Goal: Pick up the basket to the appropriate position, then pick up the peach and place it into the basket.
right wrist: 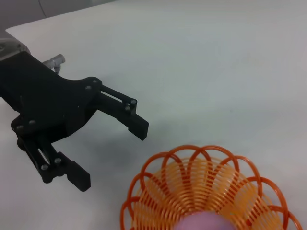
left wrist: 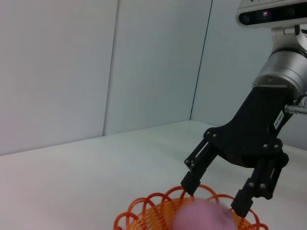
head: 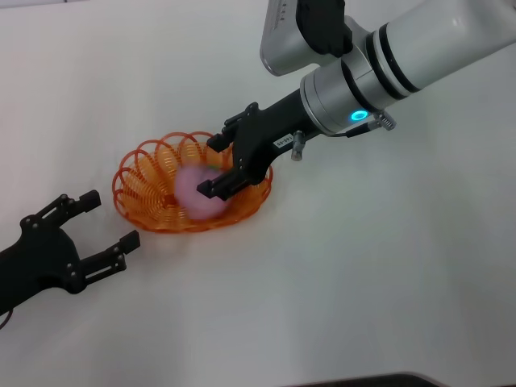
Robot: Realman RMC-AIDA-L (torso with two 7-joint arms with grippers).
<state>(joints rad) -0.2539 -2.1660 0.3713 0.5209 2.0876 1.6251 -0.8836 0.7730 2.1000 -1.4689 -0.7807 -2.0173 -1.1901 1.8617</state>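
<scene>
**Peach down in the basket, right gripper spread over it**

The right gripper point(head: 226, 165) reaches in from two o'clock and hangs over the basket point(head: 145, 181), fingers parted to either side of the peach point(head: 197, 193). From the head view I can't tell whether the pads touch the fruit; the left wrist view shows both fingertips point(left wrist: 191, 184) just above it with a gap between them, so the grip looks released. The peach sits inside the orange wire basket, near its middle, blurred and partly hidden behind the lower finger. In both wrist views only its top edge shows, cut off by the frame.

The left gripper point(head: 101, 234) rests at seven o'clock from the basket, fingers spread wide, holding nothing, near the rim but apart from it. Its arm runs off the frame edge.

The white table point(head: 387, 282) lies bare from three to six o'clock.
</scene>
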